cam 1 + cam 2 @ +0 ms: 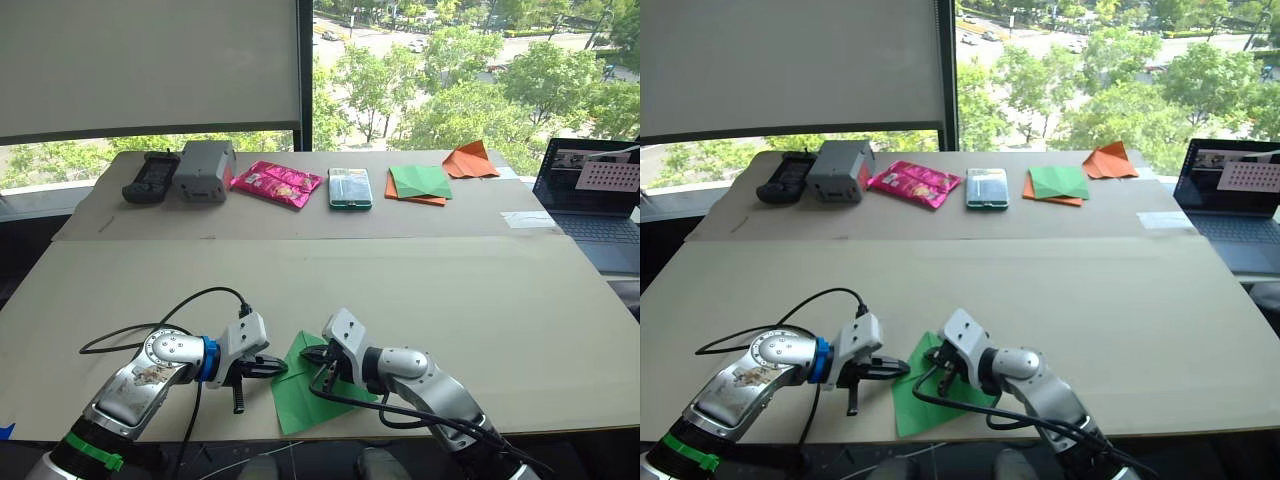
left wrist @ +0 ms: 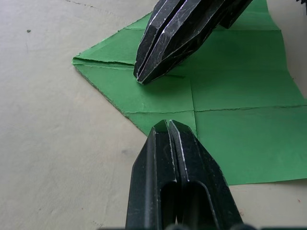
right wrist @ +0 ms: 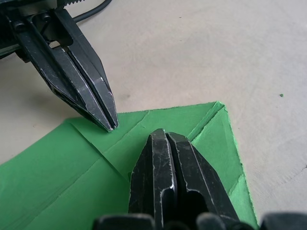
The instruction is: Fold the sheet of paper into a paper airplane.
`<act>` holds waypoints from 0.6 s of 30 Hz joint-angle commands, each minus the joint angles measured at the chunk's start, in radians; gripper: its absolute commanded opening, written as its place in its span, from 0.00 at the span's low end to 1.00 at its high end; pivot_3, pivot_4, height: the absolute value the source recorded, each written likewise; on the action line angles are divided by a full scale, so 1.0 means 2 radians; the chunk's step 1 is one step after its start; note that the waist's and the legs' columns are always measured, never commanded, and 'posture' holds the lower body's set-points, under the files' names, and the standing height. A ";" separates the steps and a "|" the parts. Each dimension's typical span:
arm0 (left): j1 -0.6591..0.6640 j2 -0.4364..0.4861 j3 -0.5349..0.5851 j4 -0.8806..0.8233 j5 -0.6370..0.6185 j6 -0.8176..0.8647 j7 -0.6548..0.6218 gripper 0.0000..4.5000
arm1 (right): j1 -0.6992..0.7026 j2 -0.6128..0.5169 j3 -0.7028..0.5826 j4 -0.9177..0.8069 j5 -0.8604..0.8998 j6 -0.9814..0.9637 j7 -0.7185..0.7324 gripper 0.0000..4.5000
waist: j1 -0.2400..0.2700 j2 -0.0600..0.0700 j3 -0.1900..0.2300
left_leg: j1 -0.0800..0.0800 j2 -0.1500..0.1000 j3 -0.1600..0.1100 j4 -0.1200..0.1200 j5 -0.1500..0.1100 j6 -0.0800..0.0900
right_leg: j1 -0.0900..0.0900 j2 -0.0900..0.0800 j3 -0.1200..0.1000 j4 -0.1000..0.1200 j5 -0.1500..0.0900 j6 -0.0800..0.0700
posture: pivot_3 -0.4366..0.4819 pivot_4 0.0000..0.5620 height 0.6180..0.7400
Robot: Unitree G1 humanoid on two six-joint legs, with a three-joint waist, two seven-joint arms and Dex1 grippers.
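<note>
The bright green sheet of paper point(image 1: 296, 405) lies flat near the table's front edge, marked with crease lines, two corners folded in to meet at a centre seam, making a point. My left gripper point(image 1: 283, 368) is shut, its tip resting on the sheet's left edge point(image 2: 169, 123). From the right, my right gripper point(image 1: 306, 355) is also shut, its tip pressed down on the paper point(image 3: 163, 133) close to the point. The two tips sit a short distance apart, pointing toward each other. Nothing is pinched between either pair of fingers.
Along the back strip of the table lie a black controller point(image 1: 151, 177), a grey box point(image 1: 204, 170), a pink packet point(image 1: 277, 184), a clear case point(image 1: 350, 187), a darker green sheet on orange paper point(image 1: 420, 183) and an orange paper triangle point(image 1: 470, 161). A laptop point(image 1: 595, 195) stands far right.
</note>
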 commanded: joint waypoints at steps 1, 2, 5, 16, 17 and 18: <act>0.025 0.019 -0.006 0.001 0.010 0.007 -0.006 0.01 | 0.002 -0.002 0.002 0.011 -0.003 0.010 -0.003 0.00 | 0.000 0.000 0.000 | 0.000 0.000 0.000 0.000 0.000 0.000 | 0.000 0.000 0.000 0.000 0.000 0.000 | 0.48 0.27 1.00; 0.029 0.023 -0.005 0.000 0.009 0.006 -0.007 0.01 | 0.002 -0.002 0.002 0.011 -0.003 0.010 -0.003 0.00 | 0.000 0.000 0.000 | 0.000 0.000 0.000 0.000 0.000 0.000 | 0.000 0.000 0.000 0.000 0.000 0.000 | 0.48 0.27 1.00; 0.041 0.032 0.001 -0.005 0.008 0.005 -0.008 0.01 | 0.002 -0.003 0.003 0.011 -0.003 0.010 -0.003 0.00 | 0.000 0.000 0.000 | 0.000 0.000 0.000 0.000 0.000 0.000 | 0.000 0.000 0.000 0.000 0.000 0.000 | 0.48 0.27 1.00; 0.068 0.043 0.017 -0.018 0.006 0.007 -0.008 0.01 | 0.003 -0.004 0.003 0.011 -0.002 0.009 -0.001 0.00 | 0.000 0.002 0.001 | 0.000 0.000 0.000 0.000 -0.001 -0.001 | -0.001 0.000 0.000 0.000 0.000 0.000 | 0.48 0.27 1.00; 0.069 0.043 0.019 -0.018 0.006 0.006 -0.008 0.01 | 0.003 -0.005 0.003 0.012 -0.002 0.009 -0.001 0.00 | 0.000 0.002 0.001 | 0.000 0.000 0.000 0.000 -0.001 -0.001 | -0.001 0.000 0.000 0.000 0.000 0.000 | 0.48 0.27 1.00; 0.069 0.043 0.023 -0.017 0.004 0.007 -0.007 0.01 | 0.002 -0.005 0.002 0.012 -0.002 0.009 0.000 0.00 | 0.000 0.002 0.001 | 0.000 0.000 0.000 0.000 -0.001 -0.001 | -0.001 0.000 0.000 0.000 0.000 0.000 | 0.48 0.27 1.00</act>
